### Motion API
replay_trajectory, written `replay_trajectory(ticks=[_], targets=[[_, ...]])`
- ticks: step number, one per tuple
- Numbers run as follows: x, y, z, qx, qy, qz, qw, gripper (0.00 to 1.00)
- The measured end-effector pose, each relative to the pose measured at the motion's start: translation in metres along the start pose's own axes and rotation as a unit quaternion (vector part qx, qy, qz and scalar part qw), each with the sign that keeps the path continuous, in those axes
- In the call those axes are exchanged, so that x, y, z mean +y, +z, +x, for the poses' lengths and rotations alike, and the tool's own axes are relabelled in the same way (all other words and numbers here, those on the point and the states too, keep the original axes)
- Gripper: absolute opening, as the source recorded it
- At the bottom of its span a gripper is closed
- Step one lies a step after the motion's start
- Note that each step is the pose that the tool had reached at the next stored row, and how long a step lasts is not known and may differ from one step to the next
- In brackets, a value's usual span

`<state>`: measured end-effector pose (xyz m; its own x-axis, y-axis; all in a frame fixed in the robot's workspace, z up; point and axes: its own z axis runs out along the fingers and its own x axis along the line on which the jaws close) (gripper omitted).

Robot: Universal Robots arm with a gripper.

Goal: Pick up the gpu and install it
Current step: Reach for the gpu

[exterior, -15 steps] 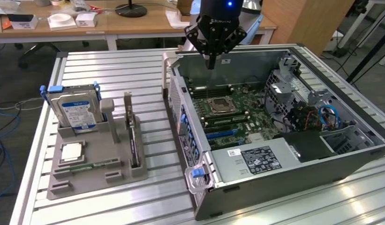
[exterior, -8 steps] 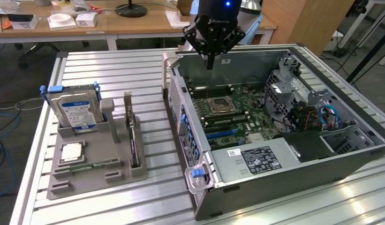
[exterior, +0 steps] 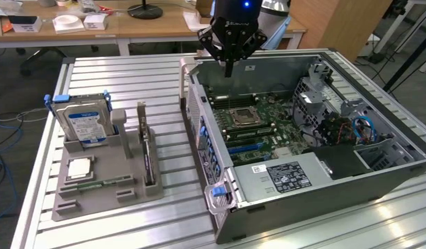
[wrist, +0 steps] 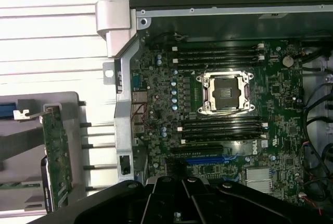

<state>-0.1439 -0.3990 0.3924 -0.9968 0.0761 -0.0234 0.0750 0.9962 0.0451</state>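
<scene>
The tool (exterior: 229, 70) hangs over the far end of the open computer case (exterior: 379, 171), its fingers clenched together with nothing between them, tips pointing down above the motherboard. Below it lies the green motherboard (exterior: 258, 129), with the bare processor socket (exterior: 244, 116) near its middle. The graphics card (exterior: 146, 150) is well apart from the tool: it stands on its long edge in a slot of the grey holder (exterior: 105, 194), outside the case, toward the exterior view's left and nearer that camera. From the wrist, the card (wrist: 56, 156) shows as a green strip beyond the case wall. A hard drive (exterior: 84, 122) stands upright in the same holder, farther left. Everything rests on the ribbed metal table (exterior: 129, 72).
</scene>
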Motion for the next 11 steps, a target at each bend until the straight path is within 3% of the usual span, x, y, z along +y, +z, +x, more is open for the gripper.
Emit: replay_trajectory(ticks=[11], targets=[[-0.0006, -0.0001, 0.0068, 0.0000, 0.000, 0.0000, 1.0000, 0.11]])
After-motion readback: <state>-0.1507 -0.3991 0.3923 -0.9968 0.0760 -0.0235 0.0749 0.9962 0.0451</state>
